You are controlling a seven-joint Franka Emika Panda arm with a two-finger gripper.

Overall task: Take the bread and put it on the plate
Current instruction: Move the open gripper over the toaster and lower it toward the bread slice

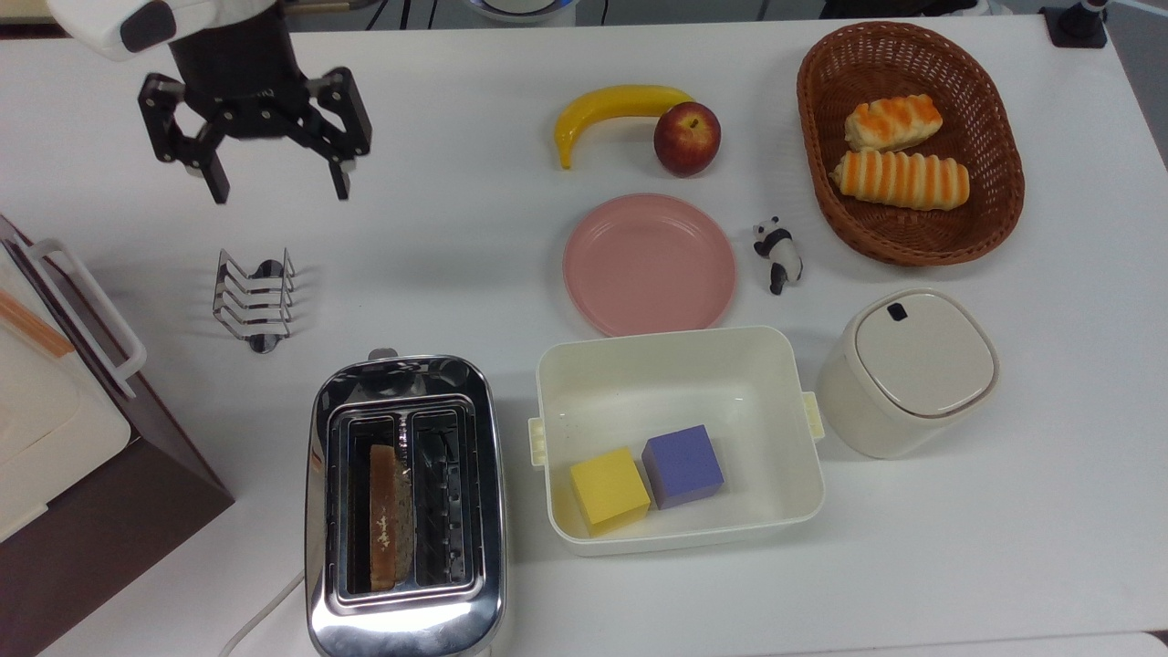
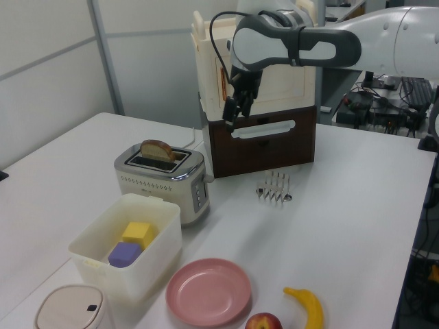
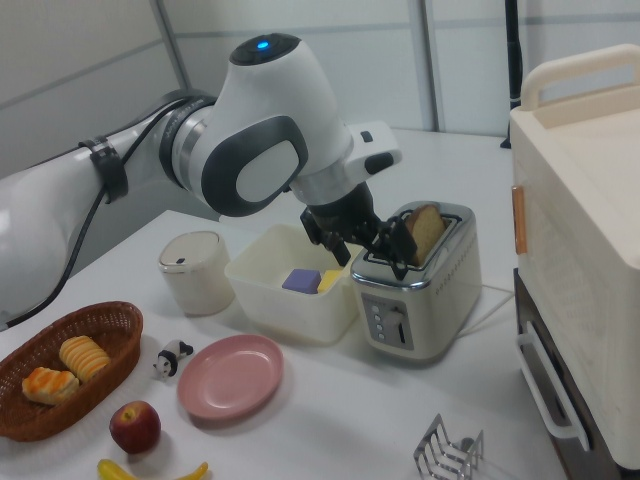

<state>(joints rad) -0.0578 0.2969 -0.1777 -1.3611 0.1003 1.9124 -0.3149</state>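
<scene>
The bread stands on edge in the toaster, in the slot on the top view's left, at about 7 o'clock on the surface; its crust pokes above the slot, which leaves a rim to pinch. The end effector hangs at 10 o'clock, fingers spread wide and holding nothing, high above the toast rack, probably to clear it on the way over. The plate lies bare near centre, well apart from the toaster, ready to receive the slice.
</scene>
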